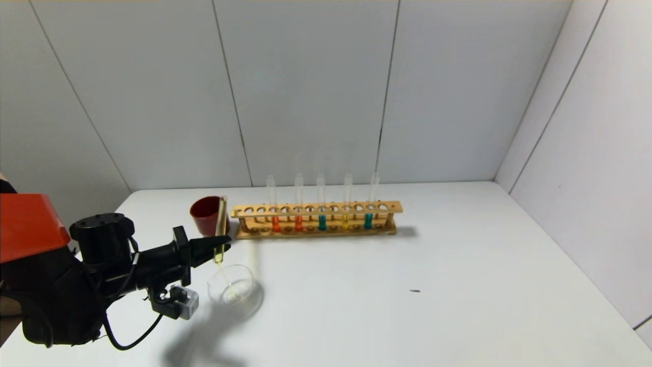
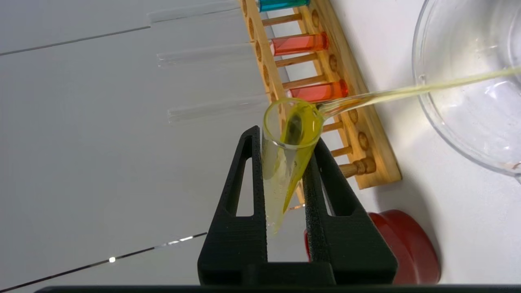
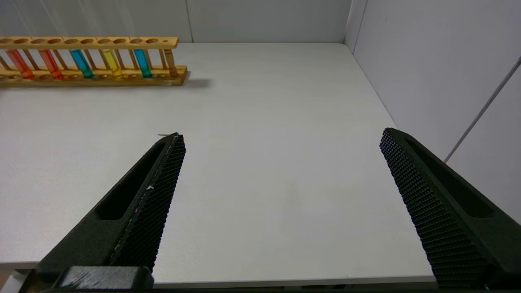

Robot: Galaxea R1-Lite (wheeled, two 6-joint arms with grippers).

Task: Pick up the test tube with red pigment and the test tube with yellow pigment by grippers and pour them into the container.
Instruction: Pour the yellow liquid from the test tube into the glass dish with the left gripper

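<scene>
Clear glossy glass dish (image 1: 232, 285) beside a pale varnished wood rack (image 1: 316, 219); right end effector (image 3: 281, 140) has matt, dimpled black plastic pads; smooth matt worktop (image 1: 407, 306).

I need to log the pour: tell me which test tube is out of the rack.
The yellow-pigment tube, clamped in the left gripper and tipped mouth-down, streaming into the glass dish. The other five stand upright in the wooden rack.

yellow liquid stream (image 2: 407, 92) | dark red cup (image 1: 205, 214) | rack (image 1: 316, 209) tan (wooden)
</scene>
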